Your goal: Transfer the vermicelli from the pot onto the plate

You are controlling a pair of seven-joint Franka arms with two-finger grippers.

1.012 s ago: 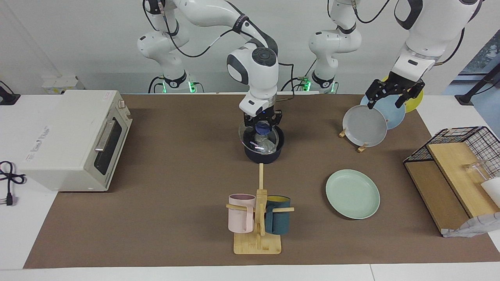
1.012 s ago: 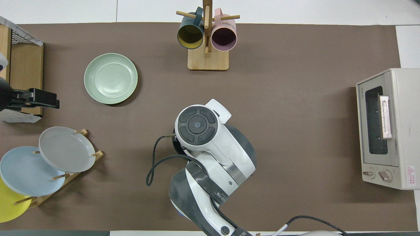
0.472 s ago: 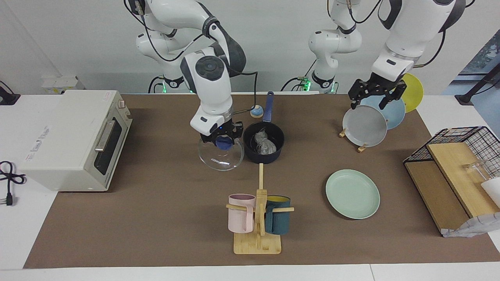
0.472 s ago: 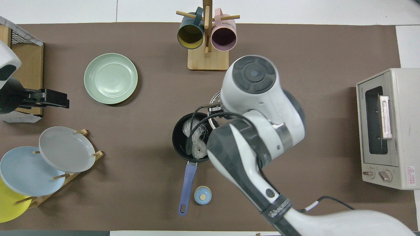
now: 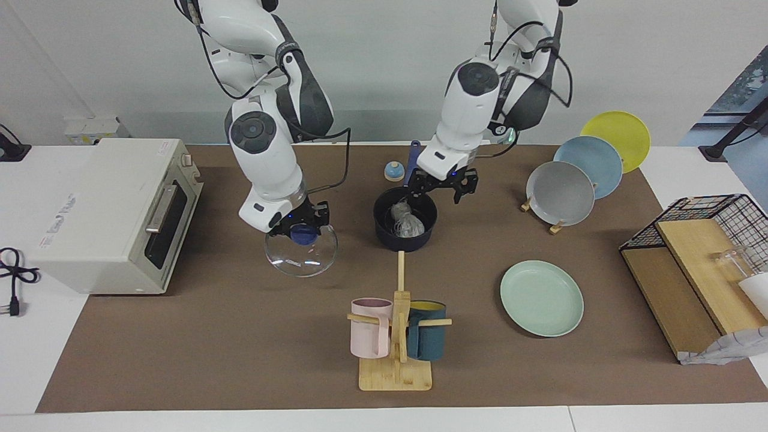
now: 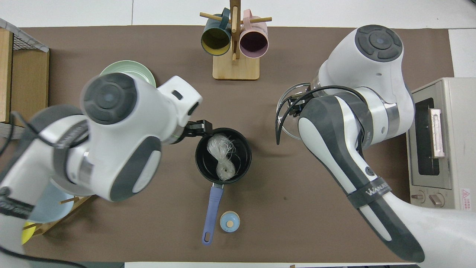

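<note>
The dark navy pot (image 5: 405, 235) (image 6: 205, 163) stands mid-table, its blue handle (image 6: 211, 214) pointing toward the robots. The whitish vermicelli (image 5: 407, 223) (image 6: 222, 158) lies inside it, uncovered. My left gripper (image 5: 444, 185) (image 6: 202, 128) is open and empty over the pot's rim on the side toward the left arm's end. My right gripper (image 5: 303, 225) is shut on the blue knob of the glass lid (image 5: 300, 257) (image 6: 287, 111), holding it tilted low over the mat between the pot and the oven. The mint-green plate (image 5: 542, 298) (image 6: 128, 67) is empty, half hidden by the left arm in the overhead view.
A mug tree (image 5: 396, 336) with a pink and a teal mug stands just farther from the robots than the pot. A rack of grey, blue and yellow plates (image 5: 561, 192) and a wire shelf (image 5: 696, 264) are at the left arm's end. A toaster oven (image 5: 114, 210) is at the right arm's end. A small blue round object (image 5: 393, 172) lies beside the pot's handle.
My right gripper lifted the lid off the pot and carried it toward the oven's end. My left arm swung from the plate rack to over the pot.
</note>
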